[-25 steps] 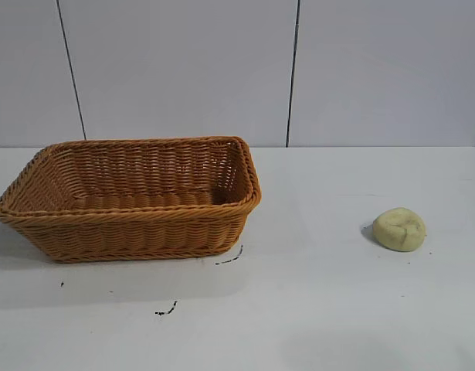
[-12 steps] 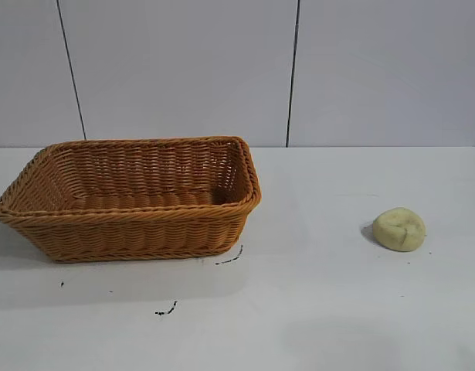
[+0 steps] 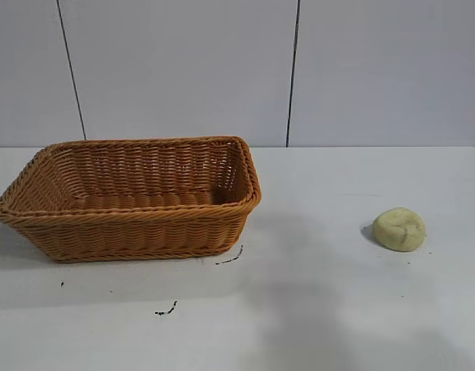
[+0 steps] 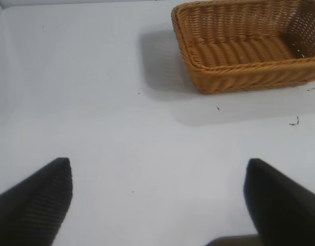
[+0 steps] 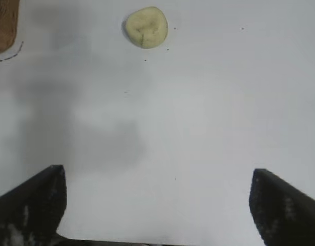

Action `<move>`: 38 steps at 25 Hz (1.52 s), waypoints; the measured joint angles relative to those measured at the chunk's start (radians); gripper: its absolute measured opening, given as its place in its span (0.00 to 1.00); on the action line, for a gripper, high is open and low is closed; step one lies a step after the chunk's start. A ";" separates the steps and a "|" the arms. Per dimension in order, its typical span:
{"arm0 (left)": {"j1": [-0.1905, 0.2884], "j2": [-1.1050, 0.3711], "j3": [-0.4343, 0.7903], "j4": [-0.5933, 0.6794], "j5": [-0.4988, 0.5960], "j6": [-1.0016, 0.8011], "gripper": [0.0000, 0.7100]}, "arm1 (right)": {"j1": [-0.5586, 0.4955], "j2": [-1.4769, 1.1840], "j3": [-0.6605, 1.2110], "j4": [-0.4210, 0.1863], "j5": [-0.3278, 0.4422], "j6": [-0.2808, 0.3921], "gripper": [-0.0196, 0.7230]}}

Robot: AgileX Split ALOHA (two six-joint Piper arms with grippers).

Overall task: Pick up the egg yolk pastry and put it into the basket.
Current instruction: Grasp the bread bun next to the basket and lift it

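Egg yolk pastry [image 3: 399, 229] is sitting at the right middle of the exterior frame, a small pale yellow-cream lump, rounded like a squashed bun with a creased, dimpled top and a matte doughy look. It rests directly on the counter [image 3: 337, 309], which is plain smooth white with a few tiny dark specks and a couple of short dark squiggle marks toward the lower left of centre. Well apart from the pastry, in the left half of the frame, is the basket [image 3: 129, 228]: rectangular, orange-brown woven wicker with tight horizontal weave rows, sides that flare outward and a thicker braided rim. Nothing shows inside it. Behind everything is a flat pale grey panelled wall [image 3: 183, 69] with thin dark vertical seams.

Neither arm shows in the exterior frame. In the right wrist view the right gripper [image 5: 157, 205] has its two dark, wedge-shaped fingers spread wide at the bottom corners of the frame, holding nothing, with the pastry [image 5: 146, 27] up near the top centre and well clear of them. In the left wrist view the left gripper [image 4: 157, 200] is also spread wide and empty, ribbed dark fingers at the bottom corners, the basket [image 4: 244, 77] in the upper right of that frame
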 joint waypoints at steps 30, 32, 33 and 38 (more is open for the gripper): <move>0.000 0.000 0.000 0.000 0.000 0.000 0.98 | 0.053 0.791 -0.326 0.006 -0.276 -0.073 0.96; 0.000 0.000 0.000 0.000 0.000 0.000 0.98 | 0.053 0.791 -0.326 0.006 -0.276 -0.073 0.91; 0.000 0.000 0.000 0.000 0.000 0.000 0.98 | 0.053 0.791 -0.326 0.006 -0.276 -0.073 0.86; 0.000 0.000 0.000 0.000 0.000 0.000 0.98 | 0.053 0.791 -0.326 0.006 -0.276 -0.073 0.46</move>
